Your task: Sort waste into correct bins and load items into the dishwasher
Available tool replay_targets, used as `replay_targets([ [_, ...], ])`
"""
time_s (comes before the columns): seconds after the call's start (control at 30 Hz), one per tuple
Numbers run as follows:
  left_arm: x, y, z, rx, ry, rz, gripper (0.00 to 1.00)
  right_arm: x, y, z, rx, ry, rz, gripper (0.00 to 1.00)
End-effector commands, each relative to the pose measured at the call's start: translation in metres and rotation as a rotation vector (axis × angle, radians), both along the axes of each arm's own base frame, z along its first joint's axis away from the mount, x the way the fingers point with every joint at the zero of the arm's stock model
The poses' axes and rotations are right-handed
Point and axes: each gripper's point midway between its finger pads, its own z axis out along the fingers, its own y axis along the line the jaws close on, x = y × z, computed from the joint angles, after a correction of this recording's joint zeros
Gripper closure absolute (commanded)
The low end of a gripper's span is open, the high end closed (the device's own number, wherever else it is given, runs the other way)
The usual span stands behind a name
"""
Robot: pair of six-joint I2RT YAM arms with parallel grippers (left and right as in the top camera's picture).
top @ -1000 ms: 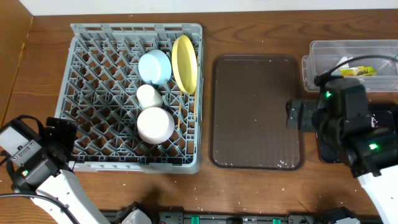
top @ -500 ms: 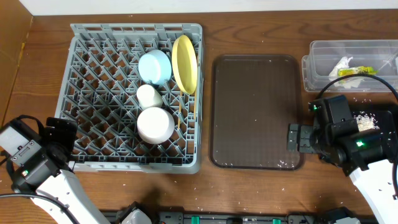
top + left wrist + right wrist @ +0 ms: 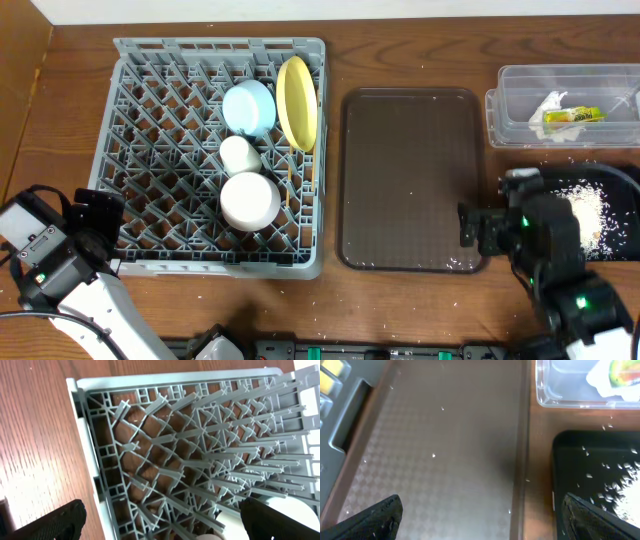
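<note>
Your L gripper by the rack corner and R gripper over tray edge are both wide open, holding nothing. Bowls, cup & plate sit in rack. Napkin + wrapper are in clear tub, crumbs in black tub.

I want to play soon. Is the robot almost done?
Nearly. Done: blue bowl, white bowl, cup and plate sit in the rack; napkin and wrapper lie in the clear tub; rice in the black tub. In hand: nothing; left tool, right tool open. Left: few crumbs on the tray.
</note>
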Motion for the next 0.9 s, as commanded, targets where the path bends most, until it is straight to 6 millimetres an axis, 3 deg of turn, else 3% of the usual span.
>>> replay_targets([
  [0.0, 0.000, 0.004, 0.008, 0.017, -0.013, 0.009, 0.00, -0.005, -0.007, -0.006, 0.016, -0.174, 0.006, 0.01],
  [0.3, 0.000, 0.004, 0.009, 0.017, -0.013, 0.009, 0.00, -0.011, -0.019, -0.006, 0.049, -0.455, -0.019, 0.01],
  [0.87, 0.000, 0.004, 0.009, 0.017, -0.013, 0.009, 0.00, -0.009, -0.047, 0.015, 0.040, -0.671, -0.122, 0.01],
])
